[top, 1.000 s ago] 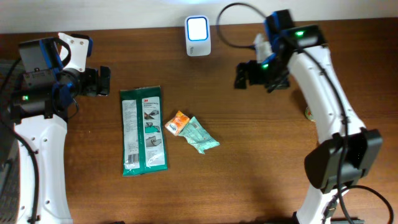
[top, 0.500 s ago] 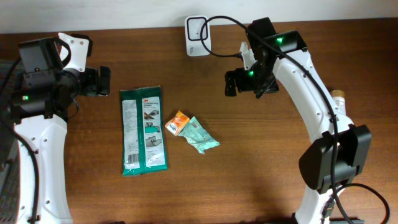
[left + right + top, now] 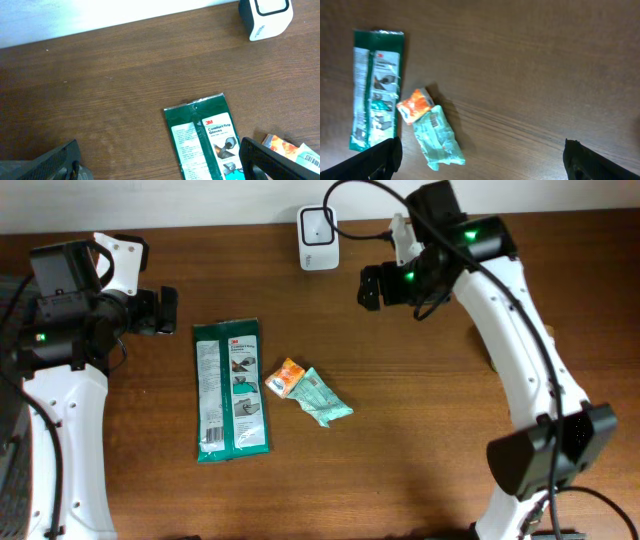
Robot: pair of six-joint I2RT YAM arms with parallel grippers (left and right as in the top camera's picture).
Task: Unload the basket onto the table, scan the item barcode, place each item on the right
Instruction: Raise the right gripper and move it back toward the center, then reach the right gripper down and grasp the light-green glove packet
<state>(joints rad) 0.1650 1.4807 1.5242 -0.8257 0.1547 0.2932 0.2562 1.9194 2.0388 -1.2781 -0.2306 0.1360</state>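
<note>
Nearest, the mint packet point(image 3: 322, 398), orange sachet point(image 3: 287, 376) and green pack point(image 3: 231, 388) are lying untouched. I am holding my right gripper point(image 3: 372, 287) and left gripper point(image 3: 163, 311) spread wide, empty. I am planning an edge grip that leaves the barcode uncovered for the scanner point(image 3: 318, 225) far behind.

The table point(image 3: 400, 440) is showing dark brown wood with fine straight grain, smooth and softly sheened, catching pale glare in places. The green 3M packet point(image 3: 231, 389) is looking like glossy printed plastic film. The mint-green packet point(image 3: 325, 402) is showing thin, crinkled wrapper film, and the small orange packet point(image 3: 288, 375) is gleaming likewise. The barcode scanner point(image 3: 320, 250) is presenting smooth white plastic. The arm shells point(image 3: 60, 410) are shining as glossy white plastic, while the left gripper point(image 3: 166, 310) and right gripper point(image 3: 370, 286) are looking matt black.
</note>
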